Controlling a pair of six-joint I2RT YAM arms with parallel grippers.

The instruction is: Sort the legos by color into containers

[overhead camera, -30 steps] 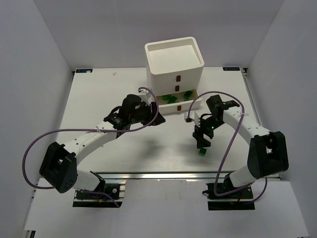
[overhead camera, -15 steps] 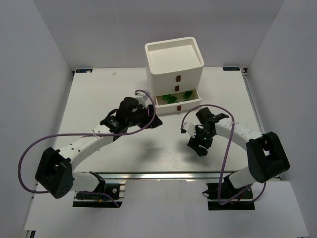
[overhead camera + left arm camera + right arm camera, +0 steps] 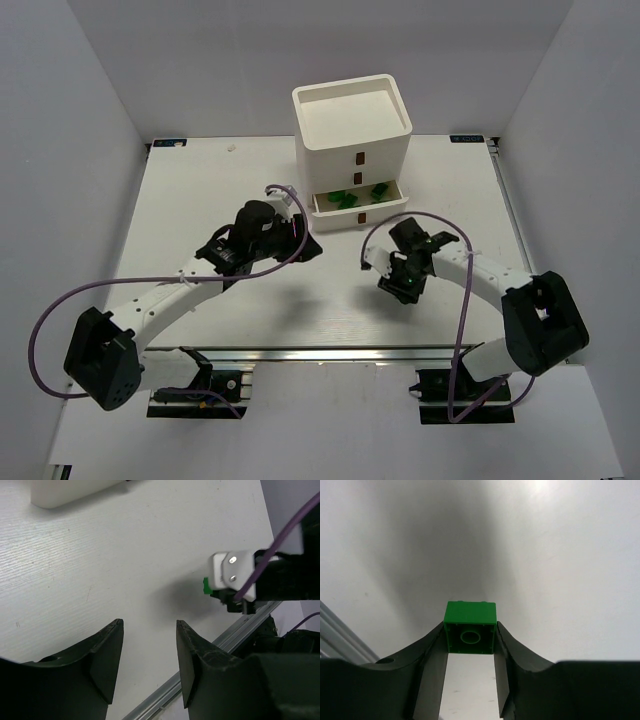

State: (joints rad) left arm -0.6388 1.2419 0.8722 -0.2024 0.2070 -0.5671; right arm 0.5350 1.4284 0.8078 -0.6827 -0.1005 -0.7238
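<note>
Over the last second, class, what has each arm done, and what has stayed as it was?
The right tool came down and closed on the green brick that lay loose on the table. The left tool, open and empty, drew back from the bottom drawer. The drawer unit stayed put, that drawer open with green bricks inside.

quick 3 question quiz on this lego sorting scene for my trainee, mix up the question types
1. True or false: the left gripper is shut on something.
2. Which drawer of the drawer unit stands open? A) top B) middle C) bottom
3. Fill in: the brick between the fingers of the right gripper is ____ in colour.

Key: 1 false, its fingers stand apart with nothing between them; 2 C; 3 green.
</note>
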